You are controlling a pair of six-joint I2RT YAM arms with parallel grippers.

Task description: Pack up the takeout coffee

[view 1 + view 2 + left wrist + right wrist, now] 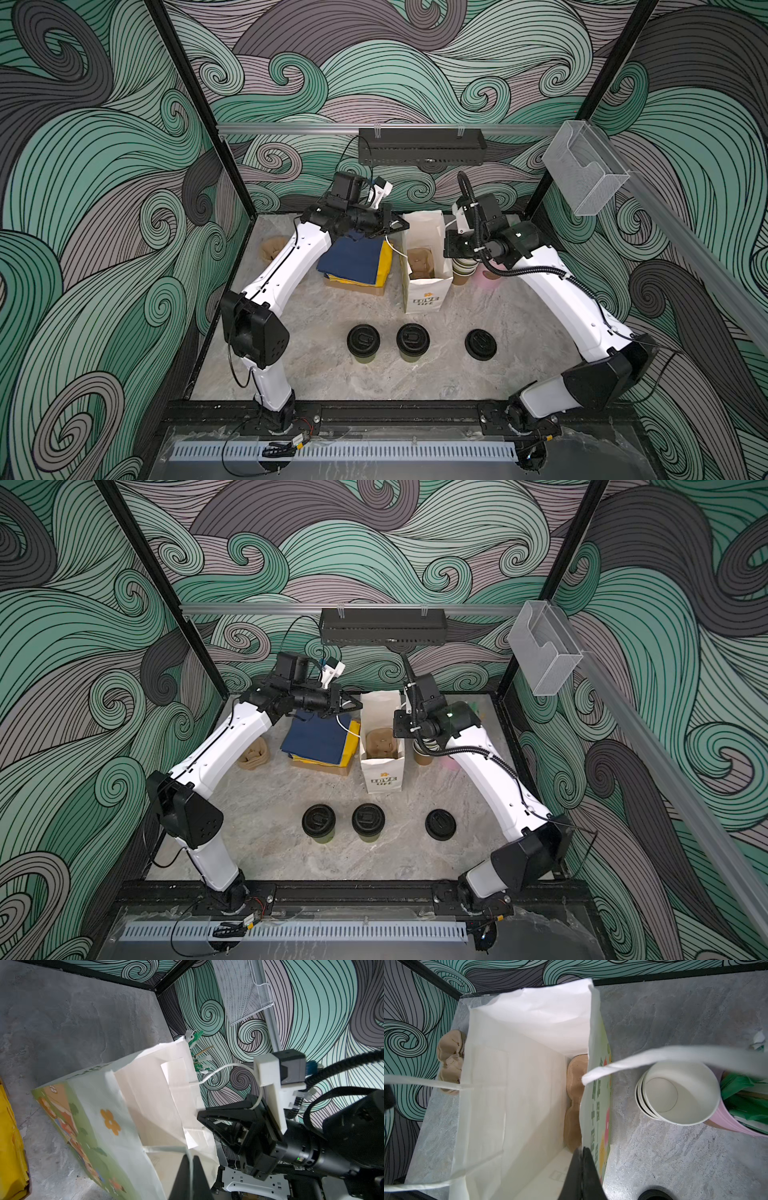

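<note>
The takeout coffee, two olive-brown cups with black sip lids (363, 340) (412, 339), stands side by side on the front of the table in both top views (318, 820) (368, 818), untouched. Behind them a white paper bag (428, 291) (517, 1084) stands open, with a brown cup carrier (420, 259) (574, 1101) on its floor. My left gripper (400, 226) (190, 1156) is shut on the bag's left handle strap. Across the opening, my right gripper (449, 254) (581, 1148) is shut on the bag's right rim.
A loose black lid (481, 344) lies front right. A stack of lidless cups (675, 1095) and a pink cup of green-wrapped sticks (737, 1122) stand right of the bag. Folded navy and yellow cloths (353, 262) and a second carrier (272, 247) lie to its left.
</note>
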